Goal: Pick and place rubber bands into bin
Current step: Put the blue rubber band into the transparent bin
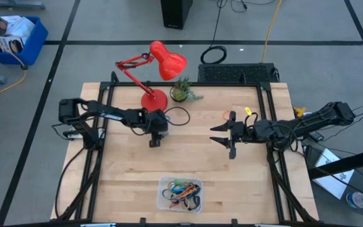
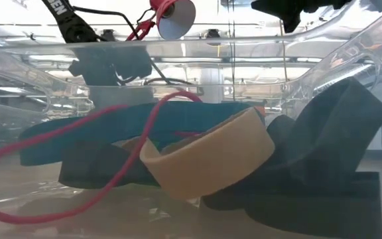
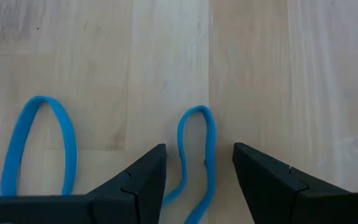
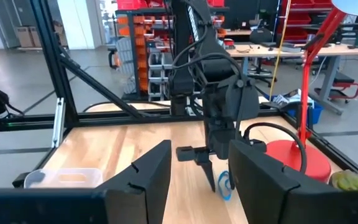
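Wooden table (image 1: 131, 170): left gripper (image 3: 197, 180) open, straddling blue rubber bands (image 3: 197, 155) seen best by wrist views; right gripper (image 1: 227, 134) open at centre-right; bin (image 1: 164, 200) lower centre.

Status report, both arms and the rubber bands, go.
Left gripper open, low over a blue rubber band. Right gripper open, empty, mid-table. Bin already holds several bands. Nothing in the way.

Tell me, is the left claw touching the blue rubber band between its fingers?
Cannot tell. The left wrist view shows the blue rubber band lying between the open left gripper's fingers, but not their height above it.
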Available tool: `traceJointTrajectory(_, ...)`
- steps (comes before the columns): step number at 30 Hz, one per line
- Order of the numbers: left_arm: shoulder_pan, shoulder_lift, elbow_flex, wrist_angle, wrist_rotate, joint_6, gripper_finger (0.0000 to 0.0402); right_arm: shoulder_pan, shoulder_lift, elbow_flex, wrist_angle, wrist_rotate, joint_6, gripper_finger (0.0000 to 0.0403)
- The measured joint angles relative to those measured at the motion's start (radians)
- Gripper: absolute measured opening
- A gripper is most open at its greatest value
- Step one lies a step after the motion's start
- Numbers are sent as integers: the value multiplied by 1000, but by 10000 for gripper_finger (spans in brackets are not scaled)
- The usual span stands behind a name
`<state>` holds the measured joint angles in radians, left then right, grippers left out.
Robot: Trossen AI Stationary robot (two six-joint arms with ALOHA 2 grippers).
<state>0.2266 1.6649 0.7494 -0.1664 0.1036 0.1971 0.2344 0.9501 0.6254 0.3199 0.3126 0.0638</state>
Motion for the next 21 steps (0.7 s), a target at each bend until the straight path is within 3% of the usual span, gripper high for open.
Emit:
traceJointTrajectory(5, 0, 20, 0, 2, 8, -23, 178, 0, 0, 0, -5, 0, 0, 155)
traceJointTrajectory(21, -7, 22, -4, 57, -15, -25, 11, 0, 0, 1, -11, 0, -1, 155)
